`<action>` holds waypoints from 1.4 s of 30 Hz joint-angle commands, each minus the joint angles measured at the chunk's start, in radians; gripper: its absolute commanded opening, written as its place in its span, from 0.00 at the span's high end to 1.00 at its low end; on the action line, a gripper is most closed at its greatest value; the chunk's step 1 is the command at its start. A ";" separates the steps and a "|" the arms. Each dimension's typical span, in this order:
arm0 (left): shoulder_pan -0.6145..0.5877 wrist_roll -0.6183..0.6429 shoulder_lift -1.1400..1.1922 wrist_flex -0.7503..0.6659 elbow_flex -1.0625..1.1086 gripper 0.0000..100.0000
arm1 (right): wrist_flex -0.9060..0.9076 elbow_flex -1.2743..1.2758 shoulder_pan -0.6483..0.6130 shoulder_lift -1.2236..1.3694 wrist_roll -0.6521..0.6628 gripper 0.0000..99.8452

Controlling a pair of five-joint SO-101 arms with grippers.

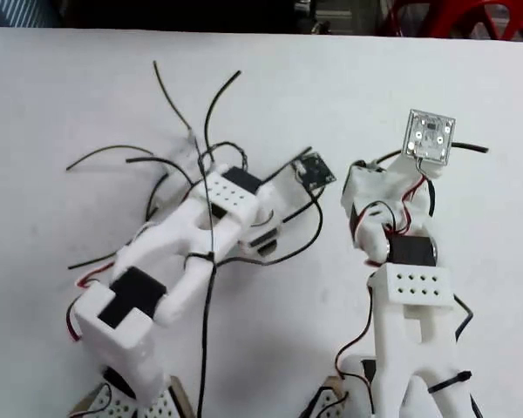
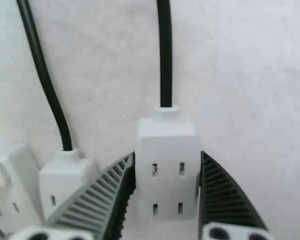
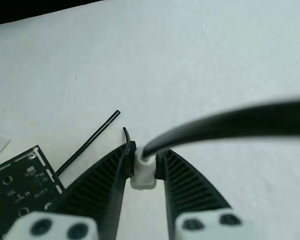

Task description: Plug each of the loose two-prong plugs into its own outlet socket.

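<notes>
In the left wrist view a white outlet socket [image 2: 166,137] with two pairs of slots and a black cable lies on the white table. My left gripper [image 2: 166,161] is shut on its sides. A second white socket [image 2: 65,180] with its own cable lies close beside it, and a third socket [image 2: 5,187] sits at the frame edge. In the right wrist view my right gripper [image 3: 145,152] is shut on a small white plug [image 3: 142,172], whose thick black cable [image 3: 230,125] arches away. From above, the left gripper [image 1: 266,228] sits mid-table and the right gripper [image 1: 359,187] to its right.
Several loose black cables [image 1: 187,148] fan out over the back left of the table [image 1: 70,87]. A loose cable end [image 3: 92,137] and the other arm's camera board [image 3: 20,182] lie near my right gripper. The arms' wooden bases [image 1: 179,396] stand at the front edge.
</notes>
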 commanded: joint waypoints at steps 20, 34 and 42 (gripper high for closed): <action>-0.240 0.242 -0.627 0.192 0.080 0.72 | 0.061 -0.015 -0.090 -0.041 0.044 0.98; -0.625 0.298 -0.892 0.018 0.560 0.72 | 0.130 0.071 -0.542 -0.031 0.169 0.98; -0.645 0.298 -0.892 -0.236 0.778 0.72 | -0.081 0.210 -0.596 -0.031 0.281 0.98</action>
